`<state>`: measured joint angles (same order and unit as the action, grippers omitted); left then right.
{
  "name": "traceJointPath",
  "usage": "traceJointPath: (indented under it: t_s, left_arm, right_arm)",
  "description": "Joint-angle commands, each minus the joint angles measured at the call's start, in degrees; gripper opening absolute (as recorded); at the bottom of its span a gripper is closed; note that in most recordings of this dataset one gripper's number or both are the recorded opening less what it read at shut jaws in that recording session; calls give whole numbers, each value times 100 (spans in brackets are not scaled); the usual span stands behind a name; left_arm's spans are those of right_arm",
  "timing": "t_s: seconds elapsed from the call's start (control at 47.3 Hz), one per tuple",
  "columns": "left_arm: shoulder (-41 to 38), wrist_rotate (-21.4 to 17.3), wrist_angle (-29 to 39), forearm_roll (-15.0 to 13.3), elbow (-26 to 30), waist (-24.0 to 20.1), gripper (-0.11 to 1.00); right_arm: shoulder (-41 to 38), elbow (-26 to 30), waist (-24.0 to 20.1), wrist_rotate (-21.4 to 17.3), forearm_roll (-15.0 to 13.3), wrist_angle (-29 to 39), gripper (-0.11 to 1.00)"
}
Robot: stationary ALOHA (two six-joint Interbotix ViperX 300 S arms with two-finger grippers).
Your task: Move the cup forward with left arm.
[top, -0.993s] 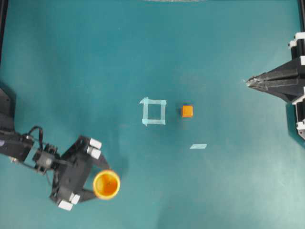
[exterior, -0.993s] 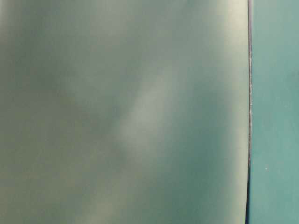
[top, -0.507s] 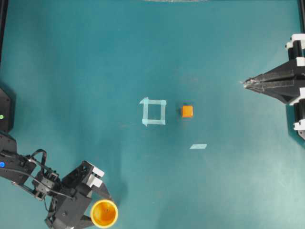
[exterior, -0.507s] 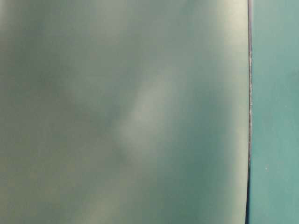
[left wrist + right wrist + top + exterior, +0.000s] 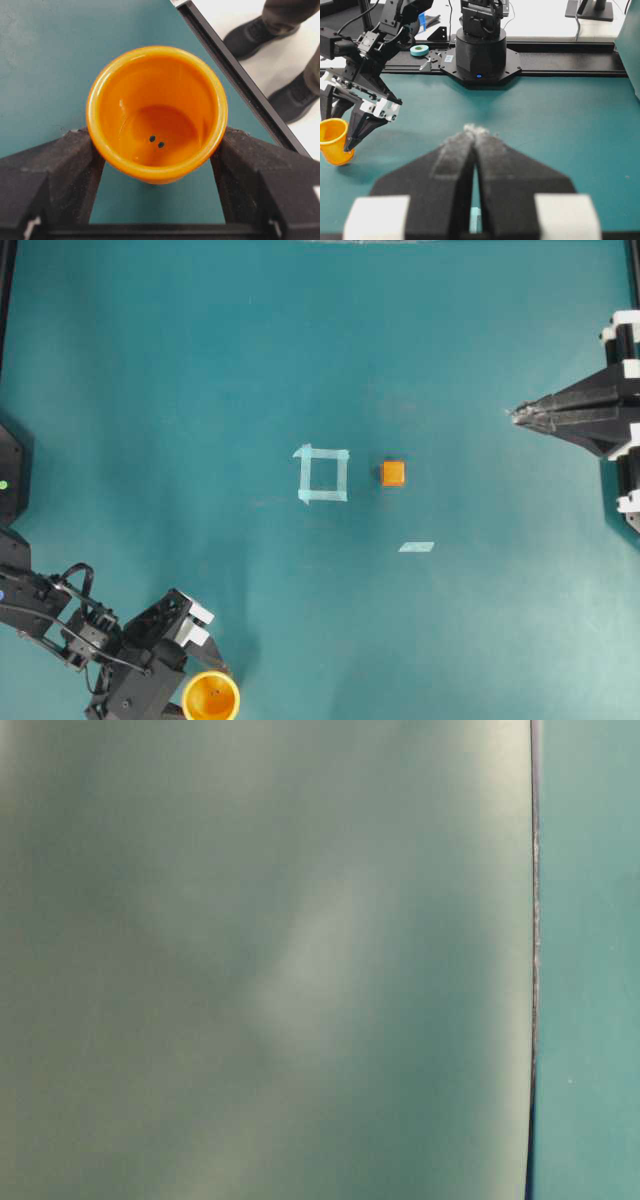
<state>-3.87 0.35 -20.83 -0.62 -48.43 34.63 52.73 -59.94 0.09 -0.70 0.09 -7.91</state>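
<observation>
my left claw (image 5: 157, 150) pinches the cup (image 5: 210, 698) at the table's (image 5: 200, 360) near left edge; my right claw (image 5: 515, 414) pressed together, well apart from the orange cube (image 5: 393, 473).

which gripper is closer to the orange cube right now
Right. The right gripper sits shut to the orange cube's upper right; the left gripper, clamped around the cup, is much farther at the lower left.
</observation>
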Motion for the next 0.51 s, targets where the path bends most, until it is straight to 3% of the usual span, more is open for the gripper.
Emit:
traceJointPath:
  t_s: [0.0, 0.486]
  left_arm:
    - [70, 0, -18, 0, 123, 26, 63]
    - [53, 0, -18, 0, 158, 18, 63]
  right_arm:
    - [-18, 176, 0, -9, 9, -18, 0]
    - [-18, 176, 0, -9, 9, -44, 0]
